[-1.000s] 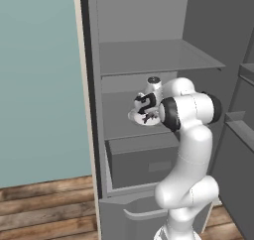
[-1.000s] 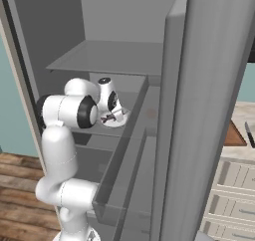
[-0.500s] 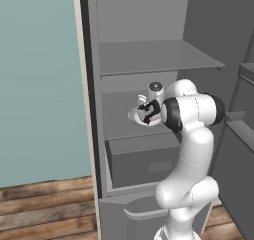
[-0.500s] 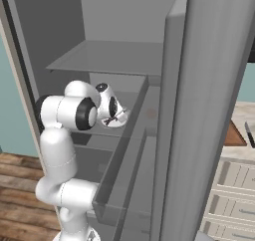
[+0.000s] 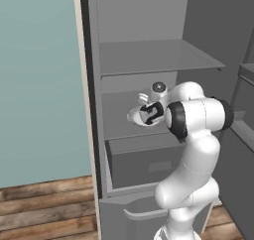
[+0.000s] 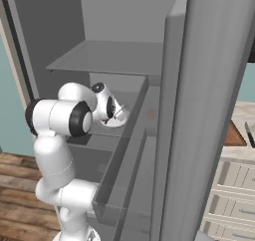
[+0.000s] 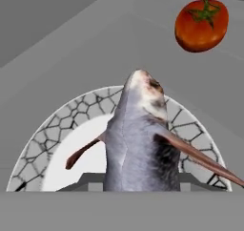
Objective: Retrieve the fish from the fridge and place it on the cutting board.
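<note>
Fingers [image 5: 148, 113] clenched on the fish [image 7: 141, 144] — in the hand view the grey body rises straight from between the tips, head pointing away from the camera, reddish fins spread to either side. Fish sits above a round white plate [image 7: 57, 144] w/ a cracked-stone pattern on its rim; can't tell if the body touches the plate. Past the plate, well apart, a red tomato [image 7: 201, 24] w/ green stalk lies on the grey shelf [image 7: 71, 68].

In the left base view the hand is inside the fridge [image 5: 149, 45], at the middle shelf, plate rim [image 5: 133, 116] just beside the fingers. Grey drawer [image 5: 144, 162] directly below that shelf; another shelf above. White arm [image 5: 193, 150] bends up from the lower right and reaches in.

Right base view — hand [image 6: 110, 108] at the plate [image 6: 119, 119], fridge door [image 6: 209, 110] standing open in the foreground. Beyond the door, a corner of the cutting board [image 6: 232, 135] on the tabletop, dark knife [image 6: 250, 134] just beside it.
</note>
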